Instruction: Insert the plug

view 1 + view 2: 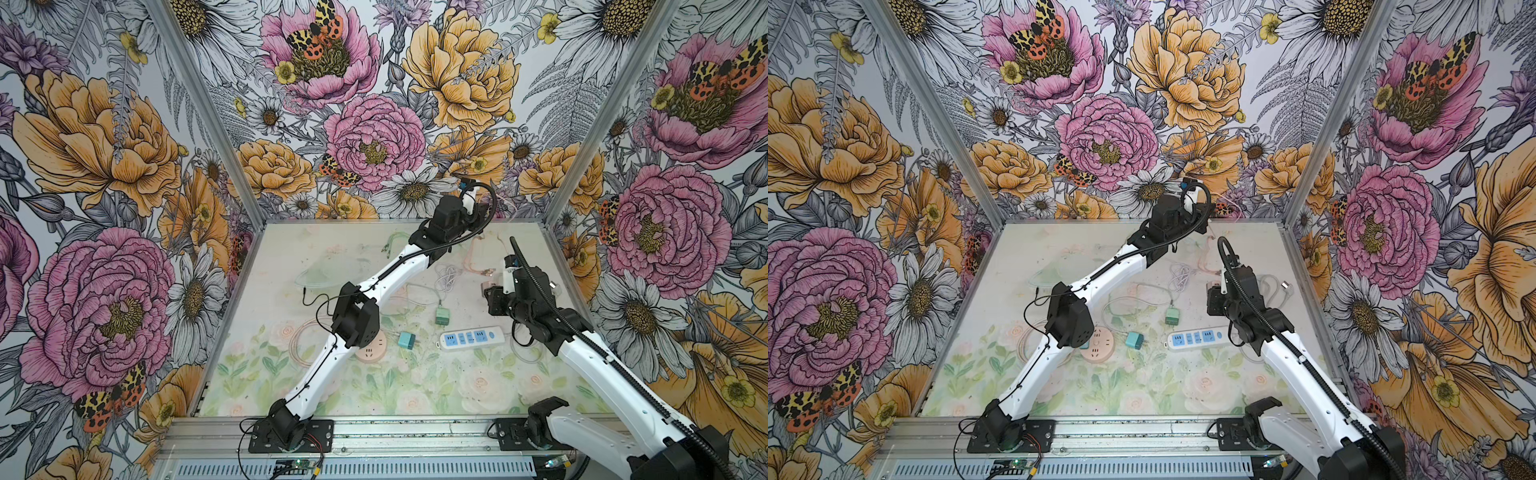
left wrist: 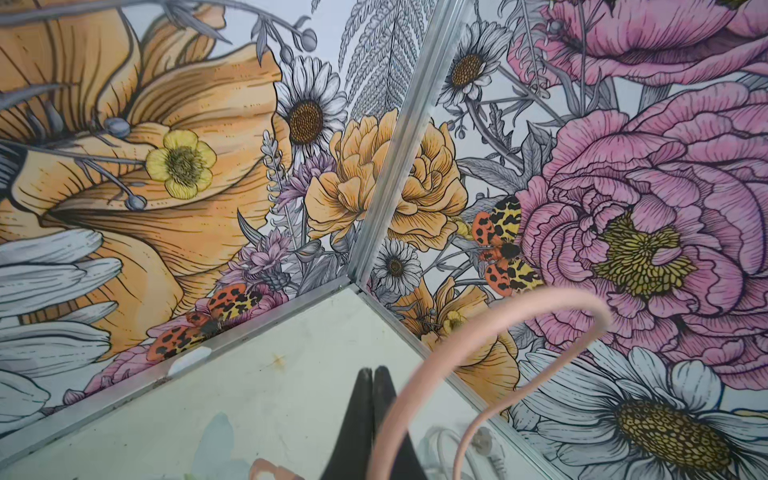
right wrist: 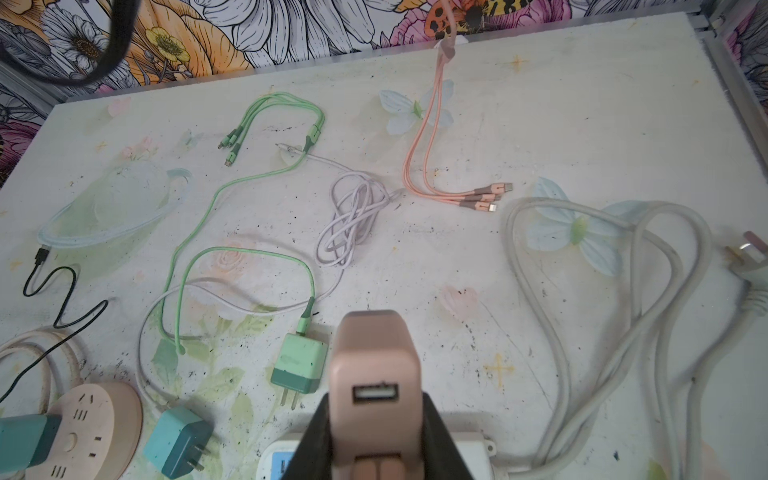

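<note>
"Where's the plug, then?"

"The pink charger block (image 3: 374, 365). The right gripper (image 3: 376, 415) is clamped on its two sides, with the USB port facing the wrist camera. In both top views it sits right of centre, and the white power strip (image 1: 471, 337) lies just below it in the frame."

"And the other claw?"

"The left gripper (image 2: 372, 372) has its fingers pressed together on the pink cable (image 2: 498, 320), which loops out beside them. I can't make out which part of the cable it pinches. The left arm (image 1: 386, 274) reaches to the upper middle of both top views, by the back wall. The cable hangs from there, and its three connectors (image 3: 490, 197) lie on the table (image 1: 374, 395)."

"What else is lying about?"

"The green charger (image 1: 440, 316) is just above the strip's left end. The teal charger (image 1: 406, 340) is left of the strip. The round pink socket (image 1: 372, 353) is further left, partly under the left arm. A coiled white cable (image 3: 353, 220) lies mid-table."
</note>
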`<state>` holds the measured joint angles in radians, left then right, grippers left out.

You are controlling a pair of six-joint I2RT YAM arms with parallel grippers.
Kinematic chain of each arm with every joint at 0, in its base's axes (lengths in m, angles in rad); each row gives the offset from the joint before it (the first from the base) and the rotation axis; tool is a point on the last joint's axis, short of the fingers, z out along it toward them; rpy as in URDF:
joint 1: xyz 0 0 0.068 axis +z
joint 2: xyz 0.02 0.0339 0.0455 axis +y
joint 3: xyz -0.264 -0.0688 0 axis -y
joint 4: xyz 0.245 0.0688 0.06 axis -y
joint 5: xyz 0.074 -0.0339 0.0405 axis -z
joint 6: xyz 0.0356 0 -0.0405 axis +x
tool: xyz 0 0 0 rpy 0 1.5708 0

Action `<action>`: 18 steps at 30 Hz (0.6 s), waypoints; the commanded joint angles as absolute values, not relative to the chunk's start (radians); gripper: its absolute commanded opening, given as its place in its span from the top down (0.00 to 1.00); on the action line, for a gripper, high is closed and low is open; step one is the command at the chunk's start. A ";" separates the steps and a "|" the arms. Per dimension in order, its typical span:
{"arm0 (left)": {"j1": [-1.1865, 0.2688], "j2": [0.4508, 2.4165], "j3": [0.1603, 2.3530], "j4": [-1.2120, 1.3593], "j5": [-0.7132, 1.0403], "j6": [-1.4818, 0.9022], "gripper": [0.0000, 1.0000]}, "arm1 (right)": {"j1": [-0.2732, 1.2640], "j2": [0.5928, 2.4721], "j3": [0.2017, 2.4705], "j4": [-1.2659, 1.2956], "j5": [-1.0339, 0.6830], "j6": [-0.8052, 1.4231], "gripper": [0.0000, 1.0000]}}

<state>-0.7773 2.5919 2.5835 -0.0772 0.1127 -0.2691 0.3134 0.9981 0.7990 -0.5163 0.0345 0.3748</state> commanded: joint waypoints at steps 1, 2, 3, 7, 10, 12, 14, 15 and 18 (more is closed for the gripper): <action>-0.787 2.627 2.584 -0.051 0.090 -0.311 1.00 | 0.310 0.999 0.790 -0.501 0.064 0.411 1.00; -0.786 2.639 2.584 -0.051 0.086 -0.323 1.00 | 0.309 0.997 0.790 -0.500 0.067 0.419 1.00; -0.787 2.654 2.587 -0.050 0.085 -0.334 1.00 | 0.309 0.995 0.787 -0.499 0.070 0.425 1.00; -0.785 2.713 2.600 -0.080 0.063 -0.377 1.00 | 0.308 0.995 0.781 -0.501 0.070 0.441 1.00; -0.777 2.752 2.597 -0.113 0.060 -0.436 1.00 | 0.305 1.007 0.779 -0.500 0.059 0.456 1.00; -0.767 2.769 2.589 -0.140 0.061 -0.486 1.00 | 0.303 1.021 0.778 -0.502 0.041 0.468 1.00; -0.757 2.773 2.572 -0.158 0.090 -0.531 1.00 | 0.304 1.033 0.777 -0.501 0.030 0.483 1.00; -0.751 2.771 2.560 -0.171 0.109 -0.553 1.00 | 0.302 1.038 0.777 -0.501 0.025 0.490 1.00; -0.746 2.749 2.534 -0.231 0.153 -0.562 0.95 | 0.304 1.051 0.774 -0.503 0.023 0.504 1.00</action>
<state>-0.7609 2.7796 2.5511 -0.1810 0.1051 -0.5060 0.3080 1.0443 0.7761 -0.5159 0.0341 0.4717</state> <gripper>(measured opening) 0.055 0.288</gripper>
